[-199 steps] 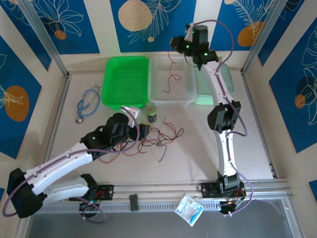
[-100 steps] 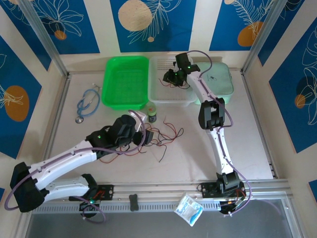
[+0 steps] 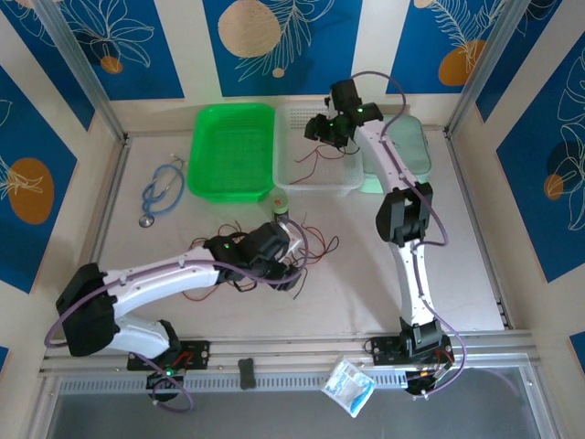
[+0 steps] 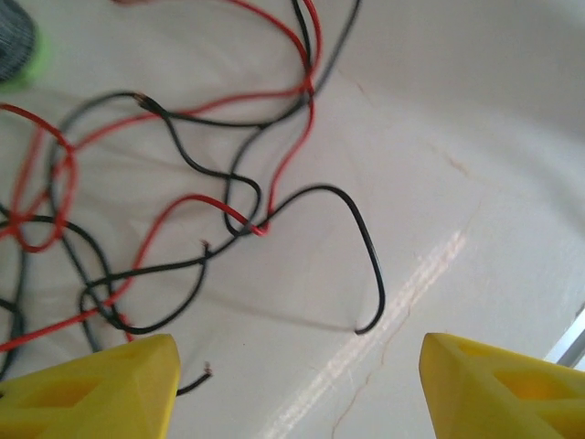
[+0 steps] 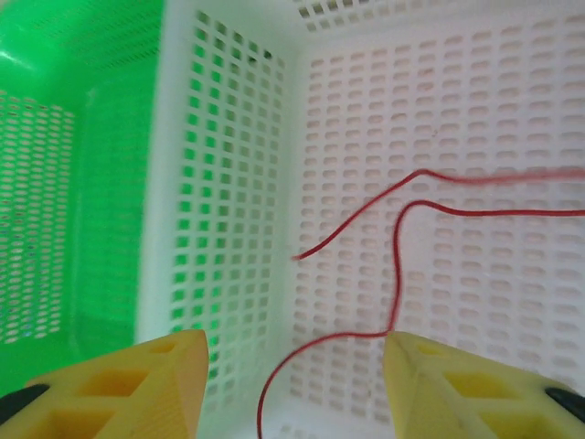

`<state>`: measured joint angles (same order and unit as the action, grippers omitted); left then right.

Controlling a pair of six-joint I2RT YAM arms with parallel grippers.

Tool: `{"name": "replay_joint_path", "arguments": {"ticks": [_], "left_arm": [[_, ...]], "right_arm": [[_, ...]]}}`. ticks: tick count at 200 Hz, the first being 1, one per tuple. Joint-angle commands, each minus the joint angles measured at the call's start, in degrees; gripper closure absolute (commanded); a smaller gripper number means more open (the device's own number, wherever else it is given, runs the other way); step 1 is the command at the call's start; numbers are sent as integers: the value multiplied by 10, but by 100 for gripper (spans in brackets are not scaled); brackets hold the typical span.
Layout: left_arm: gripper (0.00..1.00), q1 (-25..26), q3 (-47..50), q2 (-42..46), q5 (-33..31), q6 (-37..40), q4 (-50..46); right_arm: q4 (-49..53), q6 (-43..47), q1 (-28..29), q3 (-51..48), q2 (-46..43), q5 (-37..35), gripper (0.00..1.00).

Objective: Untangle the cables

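**Both pincers released; 1 red strand in the white basket, the rest knotted mid-table**

Top external. Mid-table, just near of a small green-and-dark bottle [image 3: 281,203]: the cables [image 3: 315,245], a loose knot of red and black strands lying flat on the table [image 3: 393,274]. Over the near right part of that knot, the left gripper [image 3: 291,267], low, at the end of an arm reaching in from the near left. At the far side, above the white basket [image 3: 315,188], the right gripper [image 3: 322,128]. Inside that basket, 1 red strand [image 3: 306,160], well apart from the knot. Left of the white basket and touching it, a green basket [image 3: 203,137]. Further left, a blue stethoscope [image 3: 157,194]. Just right of the white basket, a pale green container [image 3: 416,146]. On the near rail, a small packet [image 3: 348,385].

Left wrist. 2 yellow fingers [image 4: 110,389] set wide apart, released, nothing gripped. Beyond them, on the pale table, red and black strands crossing at several points. 1 black strand looping out to the right, its bare end on the table between the fingers but touching neither.

Right wrist. 2 yellow fingertips [image 5: 457,384] parted, released, nothing clamped. Below and beyond them, the perforated white floor of the basket with the red strand in 2 curving runs, 1 loose end near the left wall. Left of that wall, the green basket.
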<state>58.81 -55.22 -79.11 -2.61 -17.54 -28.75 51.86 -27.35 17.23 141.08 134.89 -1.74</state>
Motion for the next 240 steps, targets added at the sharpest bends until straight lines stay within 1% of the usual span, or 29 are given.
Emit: {"name": "replay_joint_path", "arguments": {"ticks": [1,31,55,74,89,115,138,158,176,197,207,230,240], "left_arm": [[32,16,10,-18,41,24,19],[35,22,44,-44,54,42,84],[36,22,66,-65,71,45,139],[38,23,71,-80,92,45,149],[38,30,77,-84,96,44,148],[38,36,90,-90,93,42,146],[38,36,92,-106,76,38,151],[42,36,86,-125,57,35,155],[46,37,79,-142,55,35,162],[51,38,72,-158,59,36,170],[55,39,69,-163,59,38,170],[70,40,64,-165,55,40,166],[80,40,60,-160,55,41,161]], "right_arm": [[11,13,-4,-58,-94,-27,48],[-45,4,-8,-205,-219,-23,49],[-104,-17,-15,-339,-319,2,49],[-132,-32,-22,-423,-386,5,49],[-147,-42,-28,-480,-432,2,49],[-164,-58,-39,-555,-497,3,49],[-170,-68,-44,-598,-541,0,49],[-171,-74,-45,-626,-570,-1,49],[-168,-78,-45,-647,-597,-3,49],[-163,-84,-45,-674,-627,-10,50],[-162,-89,-45,-690,-642,-11,50],[-162,-101,-45,-730,-680,-12,50],[-162,-107,-46,-747,-697,-12,50]]}}
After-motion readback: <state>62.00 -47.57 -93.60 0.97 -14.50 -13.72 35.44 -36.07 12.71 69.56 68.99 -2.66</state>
